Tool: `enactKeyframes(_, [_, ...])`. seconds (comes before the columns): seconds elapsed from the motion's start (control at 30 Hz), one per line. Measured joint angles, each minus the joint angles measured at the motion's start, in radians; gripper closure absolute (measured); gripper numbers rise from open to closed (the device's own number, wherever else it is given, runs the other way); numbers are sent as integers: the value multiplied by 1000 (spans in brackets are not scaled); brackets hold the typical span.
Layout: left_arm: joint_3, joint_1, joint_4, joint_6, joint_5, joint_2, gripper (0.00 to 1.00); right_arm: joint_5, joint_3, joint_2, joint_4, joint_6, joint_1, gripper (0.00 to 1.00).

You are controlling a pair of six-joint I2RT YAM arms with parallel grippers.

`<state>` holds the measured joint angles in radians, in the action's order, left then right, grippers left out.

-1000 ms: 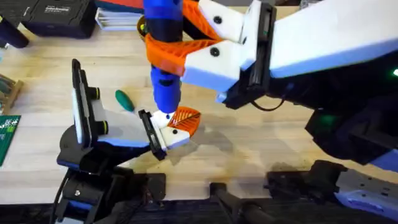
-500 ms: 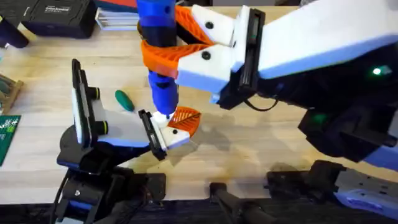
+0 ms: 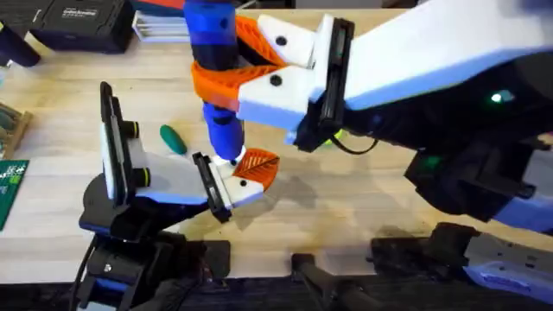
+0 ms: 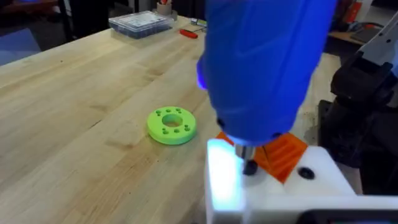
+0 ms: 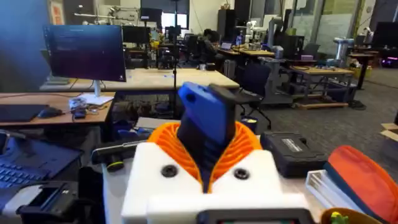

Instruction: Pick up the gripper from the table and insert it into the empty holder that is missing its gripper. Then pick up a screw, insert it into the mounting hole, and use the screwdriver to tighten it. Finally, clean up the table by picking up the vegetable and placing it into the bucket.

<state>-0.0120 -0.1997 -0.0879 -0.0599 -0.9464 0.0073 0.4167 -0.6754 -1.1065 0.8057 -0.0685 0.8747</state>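
My right gripper (image 3: 218,76) is shut on the blue screwdriver (image 3: 216,52), holding it upright between its orange pads (image 5: 249,146). The bit's tip (image 4: 249,167) presses down on the cream-white holder (image 4: 224,186), which is the jaw of my left gripper (image 3: 242,177) lying low over the table. The orange ribbed gripper piece (image 3: 257,166) sits seated in that holder, right beside the bit. Any screw under the bit is hidden. The dark-green vegetable (image 3: 173,138) lies on the table, just left of the screwdriver. The bucket is hidden behind the right arm.
A bright-green disc with holes (image 4: 172,126) lies on the wood beyond the holder. A clear parts box (image 4: 140,23) and a small red tool (image 4: 189,33) sit farther off. A black case (image 3: 78,22) and a green circuit board (image 3: 10,186) line the table's left side.
The right arm and the screwdriver's upper body have drifted slightly left, while the bit's tip stays at the holder. The left arm has not moved.
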Motion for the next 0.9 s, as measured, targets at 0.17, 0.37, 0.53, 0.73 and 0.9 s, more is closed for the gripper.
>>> enactKeyframes(0.17, [0,0,0,0,0,0,987,0,0,-2,-2,0,2,972])
enactKeyframes(0.37, [0,0,0,0,0,0,987,0,0,-2,28,-3,2,972])
enactKeyframes(0.53, [0,0,0,0,0,0,987,0,0,-2,26,-3,2,972])
enactKeyframes(0.73, [0,0,0,0,0,0,987,16,0,-2,25,-3,2,972])
enactKeyframes(0.9, [0,0,0,0,0,0,987,24,0,0,24,-3,2,972])
